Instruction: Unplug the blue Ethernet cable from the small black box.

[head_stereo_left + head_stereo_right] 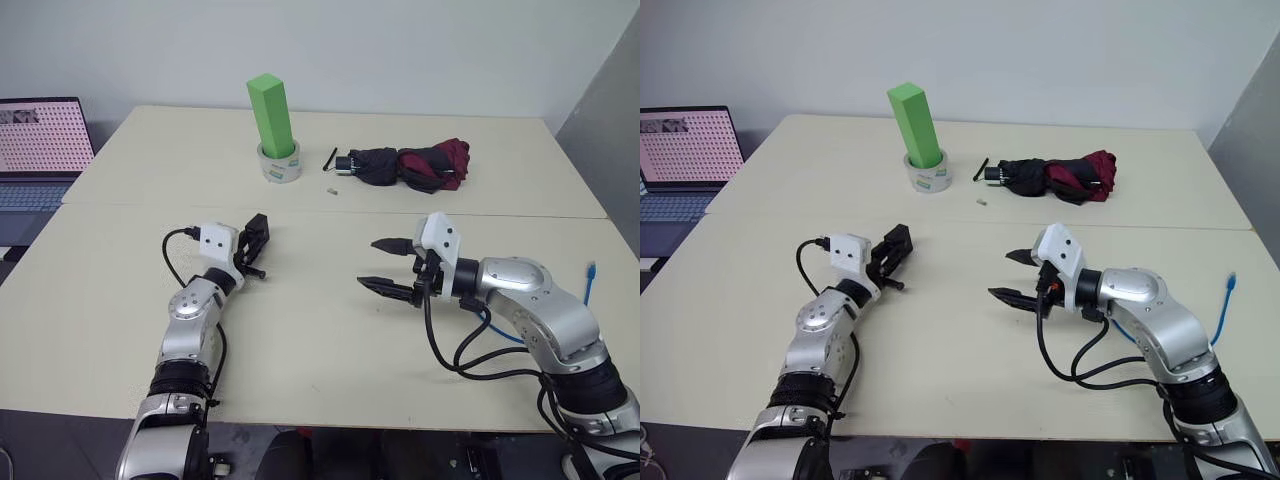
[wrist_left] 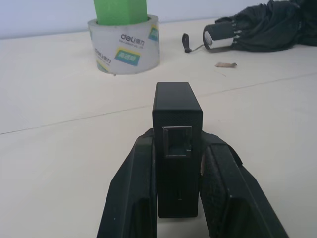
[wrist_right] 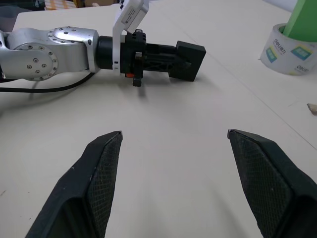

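So the left gripper [image 2: 178,198] has its fingers [image 2: 130,198] clamped tight on the small black box [image 2: 177,144] — one finger on each flat side, box standing on edge between them, its port facing back toward the wrist camera with nothing plugged into it. From the head view the box [image 1: 257,238] sits at about 9 o'clock on the near half of the bench [image 1: 330,350], held just off the surface.

Right gripper [image 1: 385,265] is over at roughly 3 o'clock of the box, well apart from it, fingers [image 3: 99,168] spread wide and holding nothing. It's pointing across toward the left one; in the right wrist view you can see the box [image 3: 188,59] sticking out of the left gripper straight ahead.

Blue Ethernet cable [image 1: 589,280] is way off at the bench's 3 o'clock edge, behind the right arm — one plug end sticks up, the rest mostly hidden by the arm. Not attached to the box.

Far half of the bench: green block [image 1: 271,115] standing inside a roll of tape [image 1: 279,165] at around 11 o'clock, folded umbrella [image 1: 410,167] at about 1 o'clock. Laptop [image 1: 38,150] off the bench's 9 o'clock side.
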You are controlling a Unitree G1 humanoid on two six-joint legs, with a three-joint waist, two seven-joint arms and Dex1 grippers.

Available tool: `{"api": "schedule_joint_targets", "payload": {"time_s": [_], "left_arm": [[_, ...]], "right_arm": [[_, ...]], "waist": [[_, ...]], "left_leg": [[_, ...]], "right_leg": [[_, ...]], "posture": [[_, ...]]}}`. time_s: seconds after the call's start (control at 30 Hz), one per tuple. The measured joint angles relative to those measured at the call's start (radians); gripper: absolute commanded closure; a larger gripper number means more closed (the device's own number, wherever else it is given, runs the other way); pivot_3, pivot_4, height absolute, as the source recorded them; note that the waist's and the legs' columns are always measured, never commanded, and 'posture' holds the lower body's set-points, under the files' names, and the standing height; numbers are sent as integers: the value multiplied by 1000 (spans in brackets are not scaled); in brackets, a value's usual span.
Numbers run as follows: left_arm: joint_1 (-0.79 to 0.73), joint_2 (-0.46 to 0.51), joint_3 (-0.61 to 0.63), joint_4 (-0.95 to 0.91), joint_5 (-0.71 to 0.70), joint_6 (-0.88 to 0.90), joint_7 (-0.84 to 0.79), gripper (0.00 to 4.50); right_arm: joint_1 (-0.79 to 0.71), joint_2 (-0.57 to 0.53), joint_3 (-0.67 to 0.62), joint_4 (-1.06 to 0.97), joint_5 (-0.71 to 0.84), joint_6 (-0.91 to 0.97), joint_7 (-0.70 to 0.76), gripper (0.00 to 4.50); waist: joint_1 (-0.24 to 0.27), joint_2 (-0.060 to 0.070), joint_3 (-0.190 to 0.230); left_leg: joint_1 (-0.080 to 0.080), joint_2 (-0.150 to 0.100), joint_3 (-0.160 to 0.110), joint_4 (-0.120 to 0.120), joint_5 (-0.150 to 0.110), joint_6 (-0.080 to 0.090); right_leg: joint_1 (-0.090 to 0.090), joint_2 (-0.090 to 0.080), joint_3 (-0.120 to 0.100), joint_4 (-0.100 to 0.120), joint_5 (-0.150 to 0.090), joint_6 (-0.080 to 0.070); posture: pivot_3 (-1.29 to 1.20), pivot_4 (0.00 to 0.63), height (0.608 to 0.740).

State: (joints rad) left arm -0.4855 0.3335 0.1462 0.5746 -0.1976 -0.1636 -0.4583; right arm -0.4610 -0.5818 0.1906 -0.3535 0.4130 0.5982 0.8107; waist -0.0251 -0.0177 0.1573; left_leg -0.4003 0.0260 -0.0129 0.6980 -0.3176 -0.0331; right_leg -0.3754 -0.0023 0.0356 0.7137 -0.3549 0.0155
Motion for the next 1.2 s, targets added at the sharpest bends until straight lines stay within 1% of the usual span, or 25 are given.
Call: {"api": "schedule_joint_targets", "payload": {"time_s": [0.03, 0.17, 0.33, 0.37, 0.4, 0.47, 0.63, 0.7, 0.8, 0.93, 1.13, 1.2], "left_arm": [[-4, -3, 4, 13, -2, -8, -1, 3015], [10, -14, 16, 29, -20, 10, -17, 2156], [51, -14, 18, -27, -31, 28, -33, 1160], [63, -13, 17, -45, -29, 35, -32, 851], [80, -9, 16, -72, -26, 47, -30, 658], [111, 4, 11, -124, -18, 79, -25, 658], [256, 91, -20, -353, 8, 222, -37, 658], [302, 127, -24, -441, 7, 287, -50, 658], [357, 196, -22, -554, 2, 350, -85, 658], [368, 246, -20, -650, -32, 399, -147, 658], [372, 349, 12, -723, -106, 464, -259, 658], [370, 380, 23, -744, -131, 493, -289, 658]], "right_arm": [[0, -1, 2, 0, -2, 2, 2, 891], [0, -1, 9, -4, -7, 8, 3, 891], [0, -1, 9, -16, -7, 19, -2, 891], [0, -1, 10, -18, -7, 20, -2, 891], [1, -2, 10, -20, -7, 21, -3, 891], [3, -5, 11, -24, -8, 24, -3, 891], [57, -29, 1, -37, -10, 24, -10, 891], [102, -34, -30, -45, -5, 24, -22, 891], [180, -56, -111, -73, 10, 24, -28, 891], [259, -96, -213, -86, 39, 22, -26, 891], [340, -164, -326, -90, 43, 23, -22, 891], [353, -171, -345, -90, 42, 20, -22, 891]], "waist": [[-1, 0, 0], [-2, 0, 0], [-2, 0, 0], [-2, 0, 0], [-2, 0, 0], [-3, 0, 0], [-5, 0, 0], [-4, 0, 0], [-1, 0, 0], [0, 0, 0], [-2, 0, 0], [-2, 0, 0]], "left_leg": [[0, 0, 0, 0, 0, 0], [0, 0, 0, 0, 0, 0], [0, 0, 0, 0, 0, 0], [0, 0, 0, 0, 0, 0], [0, 0, 0, 0, 0, 0], [0, 1, 0, 0, 0, 0], [0, 1, -1, -1, 0, 0], [0, 1, -1, -1, 0, 0], [0, 0, -1, -1, 0, 0], [1, 0, -1, -1, 0, 0], [1, 1, -1, -2, 0, 0], [1, 0, -1, -2, -1, 1]], "right_leg": [[0, 0, 0, 0, 0, 0], [0, 0, 0, 1, 0, 0], [0, 0, 0, 1, 0, 0], [0, 0, 0, 1, 0, 0], [0, 0, 0, 1, 0, 0], [0, 0, 0, 1, 0, 0], [0, 0, -1, 0, 0, 0], [0, 0, -1, 0, 0, 0], [1, 0, -1, -1, 0, 0], [2, 0, -1, -1, 0, 0], [2, 1, -1, -1, 0, 0], [2, 1, -1, -1, 0, 0]], "posture": [[0, 150, 740], [0, 150, 740], [0, 150, 740], [0, 150, 740], [0, 150, 740], [0, 150, 740], [0, 150, 740], [0, 150, 740], [0, 150, 740], [0, 150, 740], [0, 150, 740], [0, 150, 740]]}}
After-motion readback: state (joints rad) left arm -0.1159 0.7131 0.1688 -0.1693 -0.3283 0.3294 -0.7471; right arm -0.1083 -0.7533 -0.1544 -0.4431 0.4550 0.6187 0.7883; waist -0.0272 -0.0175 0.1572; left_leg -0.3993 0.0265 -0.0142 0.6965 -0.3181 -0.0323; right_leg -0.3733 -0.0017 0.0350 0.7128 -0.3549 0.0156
